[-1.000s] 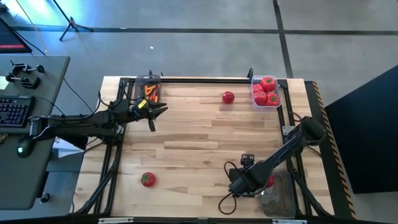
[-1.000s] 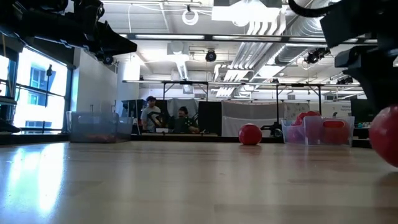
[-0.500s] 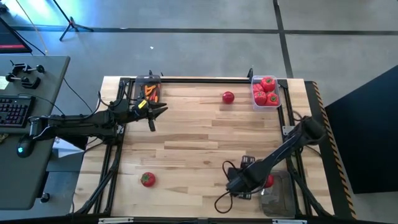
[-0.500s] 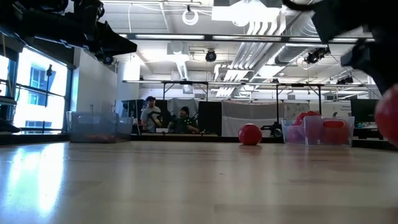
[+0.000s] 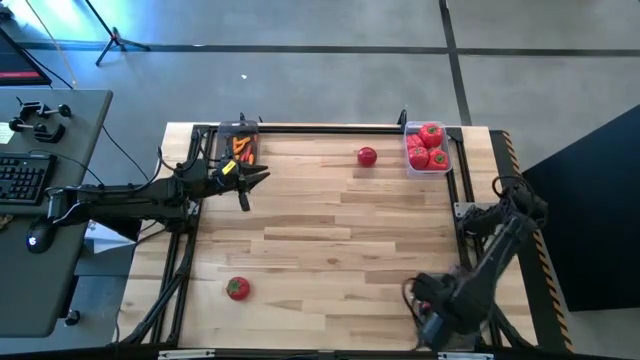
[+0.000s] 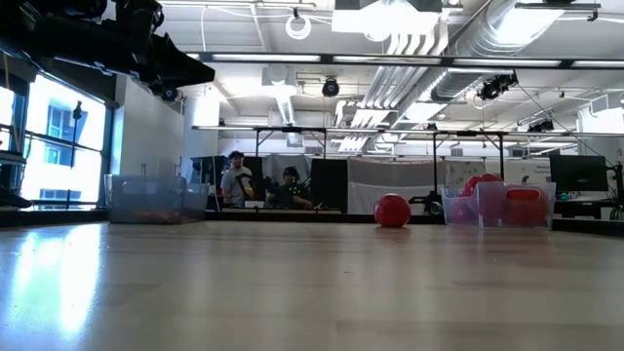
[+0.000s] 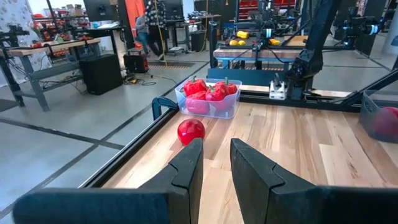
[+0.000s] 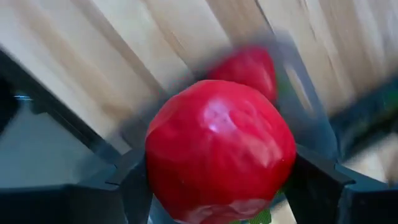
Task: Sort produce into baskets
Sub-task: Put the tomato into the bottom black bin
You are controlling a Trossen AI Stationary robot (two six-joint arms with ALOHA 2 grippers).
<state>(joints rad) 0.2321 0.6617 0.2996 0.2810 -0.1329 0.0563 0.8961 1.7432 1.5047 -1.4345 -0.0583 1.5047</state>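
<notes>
My right gripper (image 5: 432, 308) hangs over the table's near right corner, shut on a glossy red tomato (image 8: 221, 149). Below it lies a clear basket (image 8: 298, 93) with another red piece (image 8: 249, 68) inside. My left gripper (image 5: 250, 183) hovers level by the far left, narrowly open and holding nothing. A loose tomato (image 5: 367, 156) rests on the wood near the far edge, and another tomato (image 5: 237, 288) lies near the left front. The far right basket (image 5: 428, 148) holds red produce. The far left basket (image 5: 240, 145) holds orange carrots. My right gripper pinches the tomato's opposite sides (image 8: 155, 168) between its two fingers (image 8: 127, 180). It comes from above, pointing down. The tomato is lifted clear of the table and hangs above the near right basket.
Black frame rails run along the table's edges (image 5: 330, 128). A desk with a keyboard (image 5: 22, 178) stands left of the table. People stand in the room beyond the far edge (image 6: 234, 180). Bare wood lies across the table's middle (image 5: 320, 230).
My right gripper has taken the tomato up off the table. It has risen, rolled about its own axis and swung toward the near right corner, over the basket. The tomato has left the low view, lifted clear.
</notes>
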